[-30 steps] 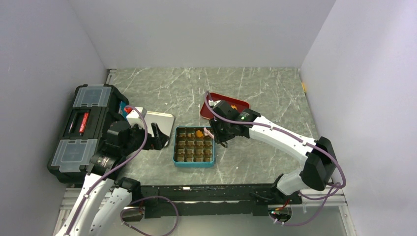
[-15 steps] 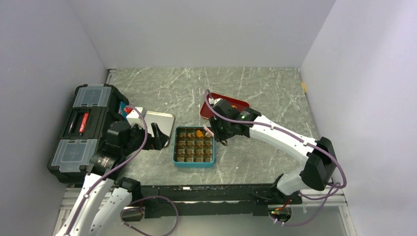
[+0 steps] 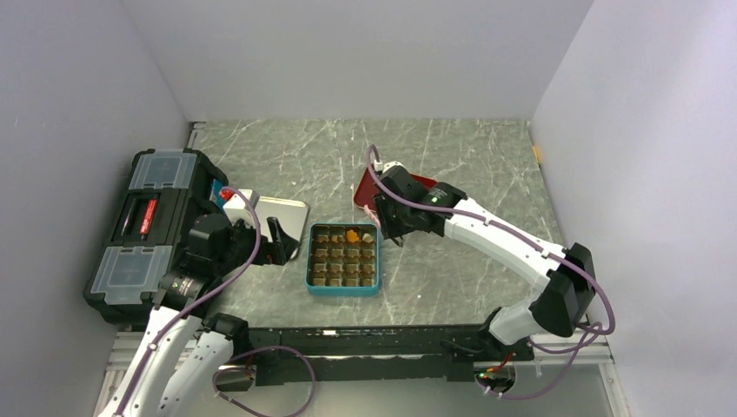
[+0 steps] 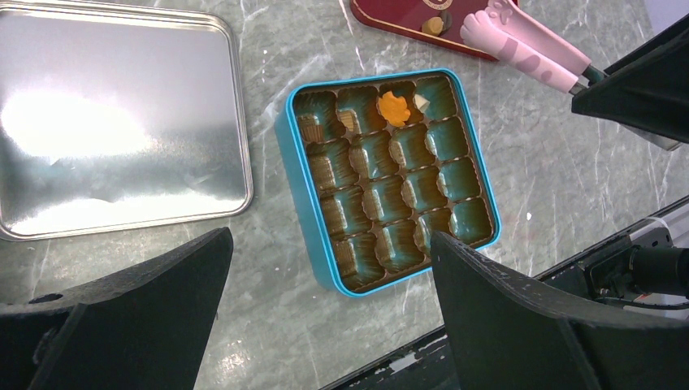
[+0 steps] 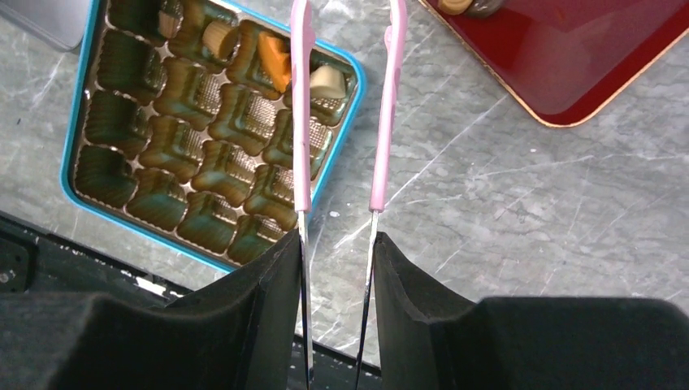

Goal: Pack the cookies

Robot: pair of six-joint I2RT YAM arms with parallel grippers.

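Currently the teal tin [image 4: 302,175] sits open on the grey marbled surface [image 3: 469,165], and only its far row is occupied. An orange flower cookie [image 4: 395,107] lies in the third compartment from the left of that row. A pale cream lump [image 4: 422,101] fills the corner compartment just to its right. The two compartments to the left of the flower each seem to hold a small tan piece [image 5: 216,36]. Every other brown compartment of the tin shows bare.

Beyond the tin's far right corner lies a red tray [image 5: 569,73], carrying a tan cookie and a dark one [image 4: 437,23] side by side near its edge.

The right claw [image 5: 337,244] is clamped on the handles of pink tongs [image 5: 299,122]. Their two arms stand apart, above the tin's right rim and the bare surface beside it, with nothing seen between them. Their tips reach the tray's near edge.

The left claw [image 4: 329,240] is spread wide, gripping nothing, and hovers on the tin's left side. A silver lid [image 4: 122,122] lies flat just left of the tin, and a black toolbox [image 3: 148,226] stands further left.
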